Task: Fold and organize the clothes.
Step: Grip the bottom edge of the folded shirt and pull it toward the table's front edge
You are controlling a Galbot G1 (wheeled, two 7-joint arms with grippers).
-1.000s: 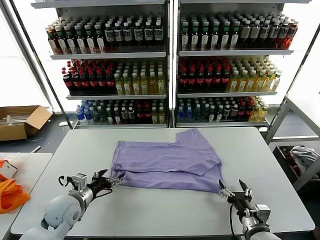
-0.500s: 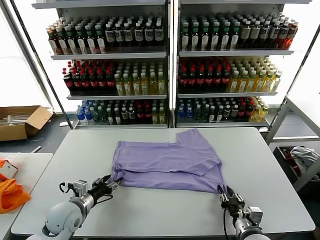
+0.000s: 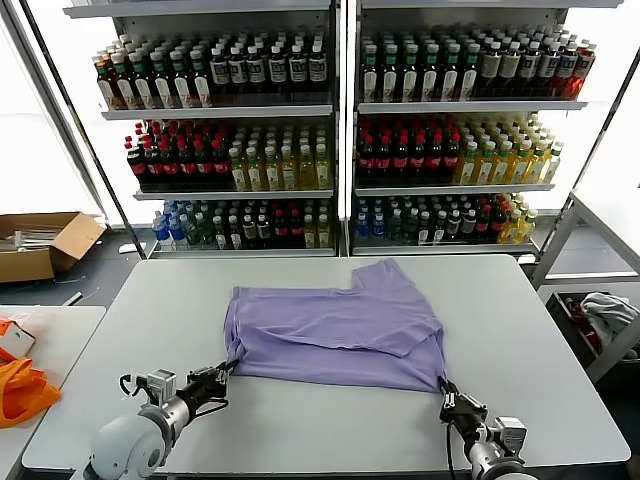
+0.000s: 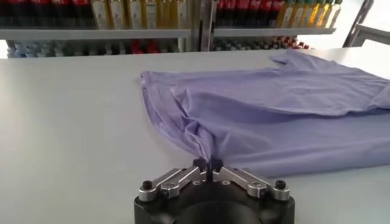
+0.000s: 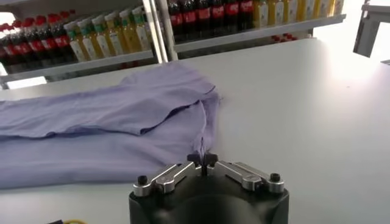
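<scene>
The lavender T-shirt (image 3: 335,335) is lying partly folded in the middle of the white table (image 3: 500,300). The left gripper (image 3: 222,374) is pinching the shirt's near left corner — fabric bunching between its closed fingers — while the right gripper (image 3: 447,398) is clamping the near right corner the same way.

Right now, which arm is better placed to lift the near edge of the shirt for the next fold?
Neither alone: the left gripper pinches the purple shirt at its near left corner, and the right gripper pinches the near right corner. Probably both lift together.
</scene>
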